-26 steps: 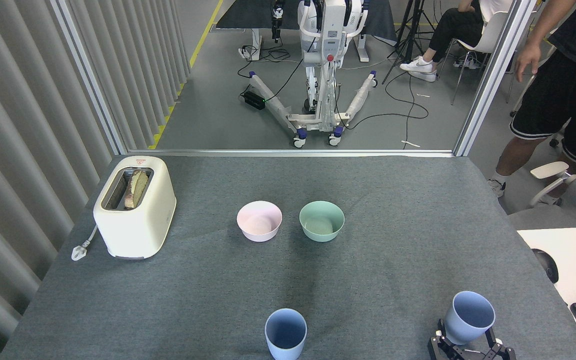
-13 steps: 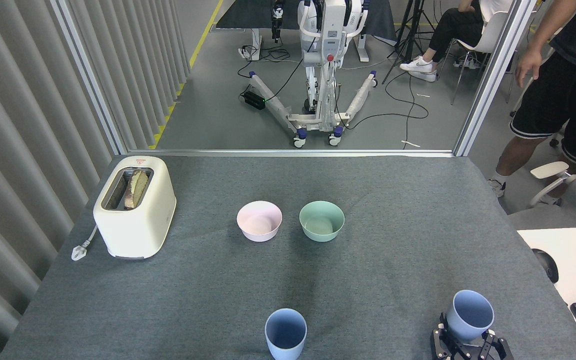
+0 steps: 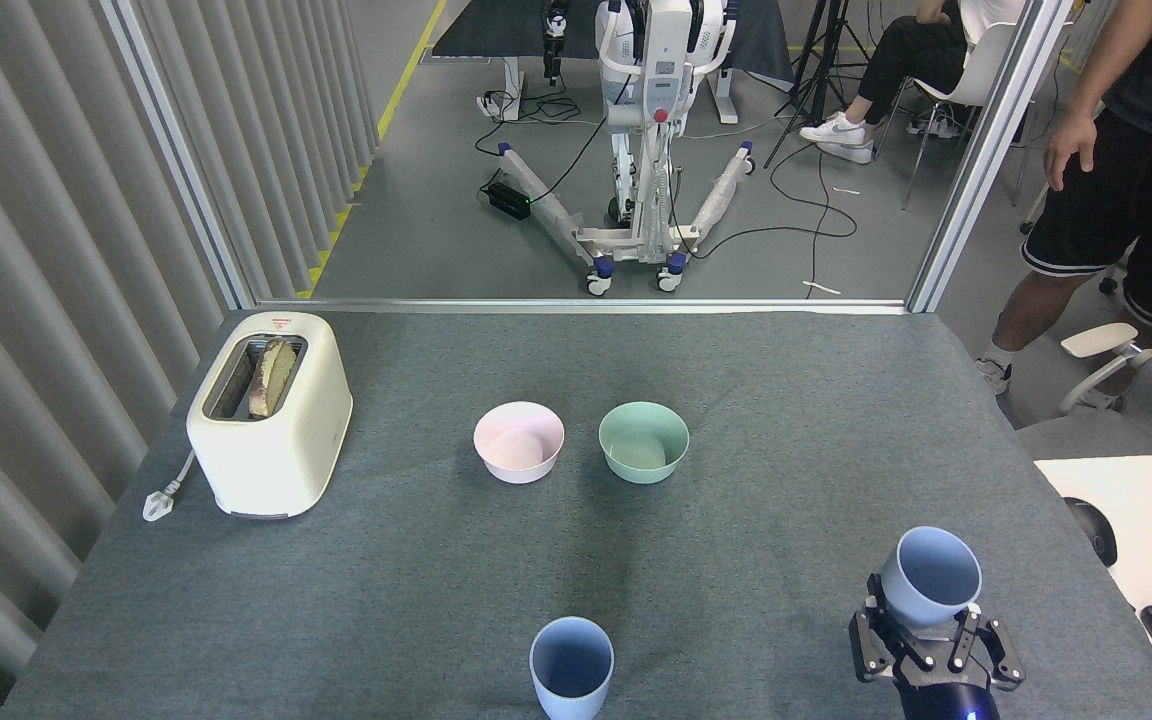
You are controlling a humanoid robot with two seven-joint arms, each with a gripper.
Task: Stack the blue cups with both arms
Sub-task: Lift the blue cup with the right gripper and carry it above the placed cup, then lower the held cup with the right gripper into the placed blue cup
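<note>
One pale blue cup (image 3: 571,665) stands upright near the table's front edge, at the middle, with nothing touching it. The other blue cup (image 3: 929,580) is lifted off the cloth at the front right, mouth up and tilted slightly away from me. My right gripper (image 3: 926,640) is shut on its lower half, black fingers (image 3: 871,650) gripping it level from the near side. My left arm and its gripper do not show in the head view.
A pink bowl (image 3: 519,441) and a mint-green bowl (image 3: 643,441) sit side by side mid-table. A cream toaster (image 3: 269,411) holding bread stands at the left. A person (image 3: 1116,190) stands past the table's right corner. A white desk (image 3: 1151,520) adjoins the right edge.
My right gripper has risen and come further into view, carrying its blue cup up and a little to the left. The other cup has stayed put. The person's hand dropped lower.
</note>
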